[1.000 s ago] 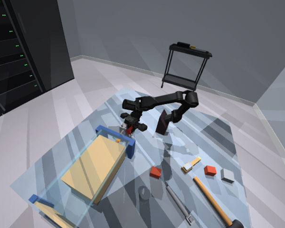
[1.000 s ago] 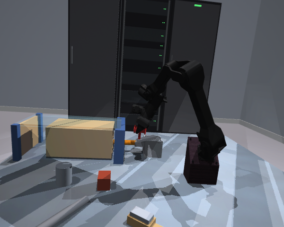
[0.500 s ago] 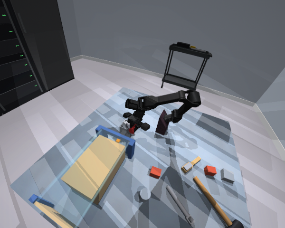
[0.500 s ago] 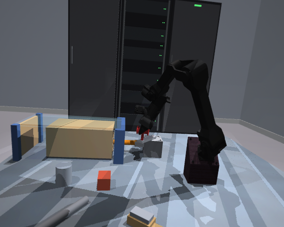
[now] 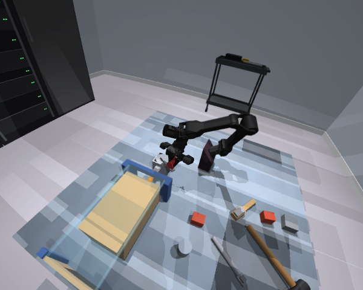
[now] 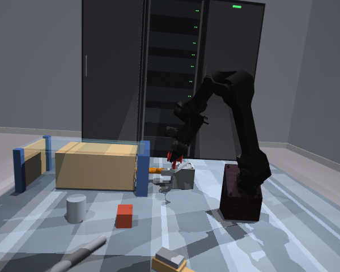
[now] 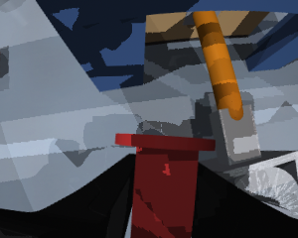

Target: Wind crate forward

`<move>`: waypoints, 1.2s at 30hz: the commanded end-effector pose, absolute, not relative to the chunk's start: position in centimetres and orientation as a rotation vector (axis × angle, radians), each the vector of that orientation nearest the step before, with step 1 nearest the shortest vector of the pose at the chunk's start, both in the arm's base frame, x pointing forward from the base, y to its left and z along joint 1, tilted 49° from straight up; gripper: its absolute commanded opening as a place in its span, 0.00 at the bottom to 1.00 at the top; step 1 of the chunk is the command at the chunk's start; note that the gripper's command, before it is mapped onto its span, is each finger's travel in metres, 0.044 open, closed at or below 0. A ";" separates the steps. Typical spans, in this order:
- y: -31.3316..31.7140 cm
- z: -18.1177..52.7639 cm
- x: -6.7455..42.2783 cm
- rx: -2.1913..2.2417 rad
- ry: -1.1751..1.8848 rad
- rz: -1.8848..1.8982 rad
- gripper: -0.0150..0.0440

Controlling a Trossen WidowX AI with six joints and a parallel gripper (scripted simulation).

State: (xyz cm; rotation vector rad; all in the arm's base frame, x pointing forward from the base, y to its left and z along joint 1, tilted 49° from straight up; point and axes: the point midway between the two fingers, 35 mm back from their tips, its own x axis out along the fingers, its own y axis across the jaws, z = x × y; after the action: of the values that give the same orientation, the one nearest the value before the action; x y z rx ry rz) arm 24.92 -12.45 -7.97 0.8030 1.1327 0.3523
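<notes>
A pale, patchy desk (image 6: 252,239) fills the foreground of a grey room. Nearest the exterior camera lie a grey rod (image 6: 76,255) and a tan block with a grey cap (image 6: 168,260), then a grey cylinder (image 6: 76,208) and a red block (image 6: 124,216). Only the top view shows the rest of the tools: a second red block (image 5: 267,217), a grey slab (image 5: 289,223) and a wooden-handled hammer (image 5: 269,254).

Further back sits the tan crate (image 6: 95,172) under the clear-panelled guard cubby (image 6: 111,144), its front face at the blue frame (image 6: 143,168) at the mouth; whether they touch cannot be told. An orange strap (image 6: 155,169) runs from the crate through the frame to the grey winch (image 6: 180,175) just beyond. The wrist view alone shows the strap up close, meeting the winch body.

Over the winch hangs the end effector (image 6: 174,159), clamped on the red winch handle (image 7: 165,185), which the wrist view shows as an upright red shaft with a flat crossbar between the dark fingers. The arm rises from a dark pedestal (image 6: 227,204).

Behind stands a black server cabinet (image 6: 111,73); a black cart (image 5: 238,63) by the wall appears only from the top.
</notes>
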 end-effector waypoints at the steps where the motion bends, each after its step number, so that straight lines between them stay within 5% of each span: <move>1: -12.0 -7.8 23.8 0.818 1.154 0.348 0.25; 36: -11.9 -7.5 19.7 0.818 1.157 0.346 0.25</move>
State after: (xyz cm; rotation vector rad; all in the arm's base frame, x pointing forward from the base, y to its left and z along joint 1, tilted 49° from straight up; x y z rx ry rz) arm 20.78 -11.99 -7.32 0.8125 1.1306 0.3560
